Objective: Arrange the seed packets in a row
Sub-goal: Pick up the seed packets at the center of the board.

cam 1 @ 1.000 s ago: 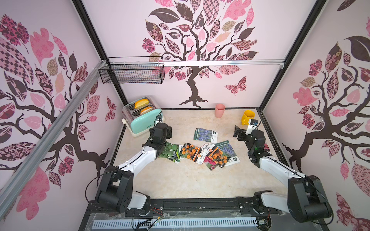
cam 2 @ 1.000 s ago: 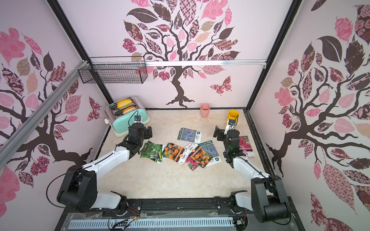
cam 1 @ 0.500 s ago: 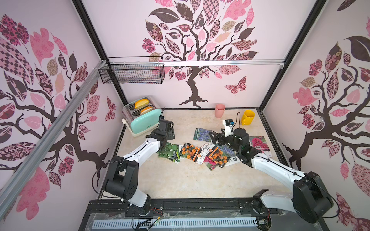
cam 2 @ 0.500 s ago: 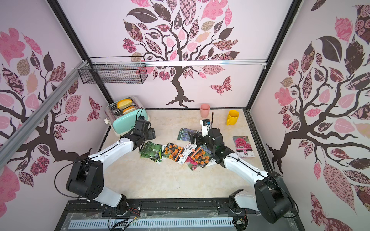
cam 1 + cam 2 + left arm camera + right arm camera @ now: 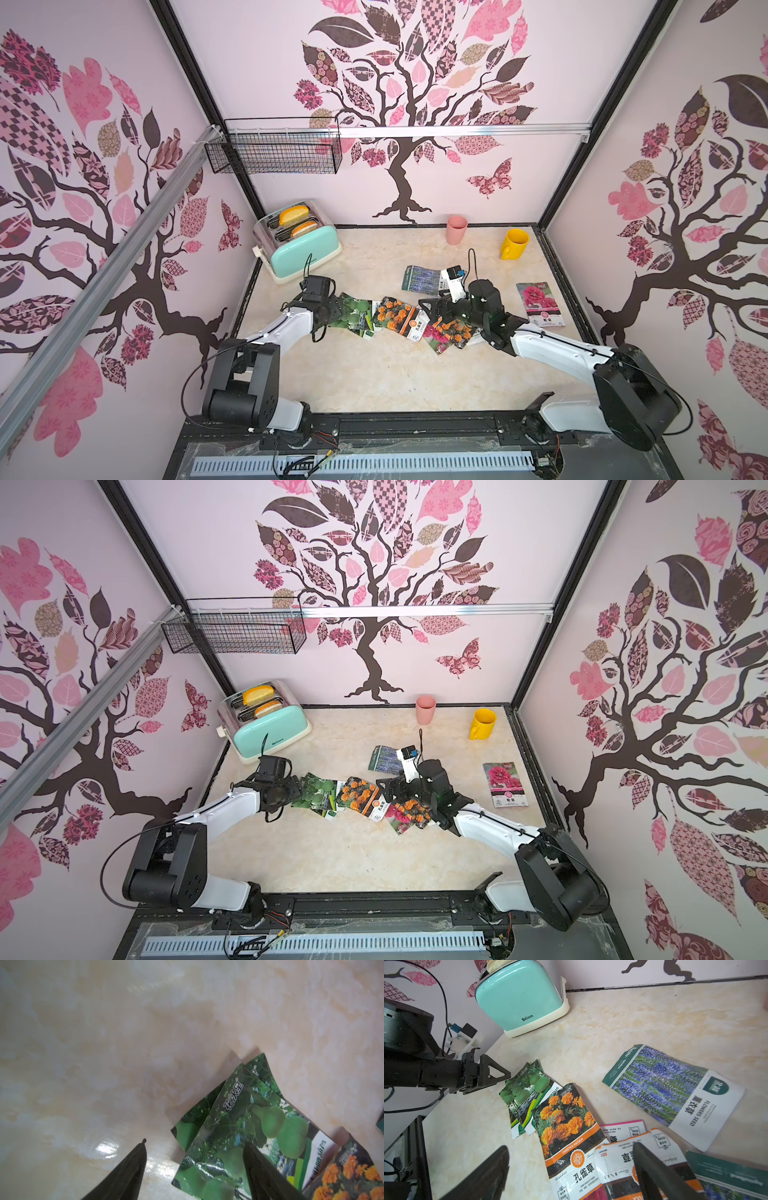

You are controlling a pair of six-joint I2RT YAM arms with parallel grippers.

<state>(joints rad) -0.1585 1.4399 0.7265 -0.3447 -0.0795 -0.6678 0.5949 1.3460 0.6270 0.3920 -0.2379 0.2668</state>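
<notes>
Now my left fingers (image 5: 128, 1174) stand apart, straddling the near edge of the top gourd packet (image 5: 239, 1126). It lies flat on the surface (image 5: 104, 1043), overlapping its twin (image 5: 267, 1076). My right fingers (image 5: 654, 1174), also wide, hover over the marigold packets (image 5: 566, 1118), farther off.

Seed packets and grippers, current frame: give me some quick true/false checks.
1. Every packet lies in a tidy row, none overlapping. False: the gourd packets overlap and the marigold packets are piled mid-table.
2. A magenta flower packet lies alone, apart from the pile. True.
3. The left gripper is shut on a gourd packet. False: its jaws stand open, gripping nothing.
4. The right gripper is open over the piled packets. True.
5. The toaster is empty. False: it holds two bread slices.
</notes>
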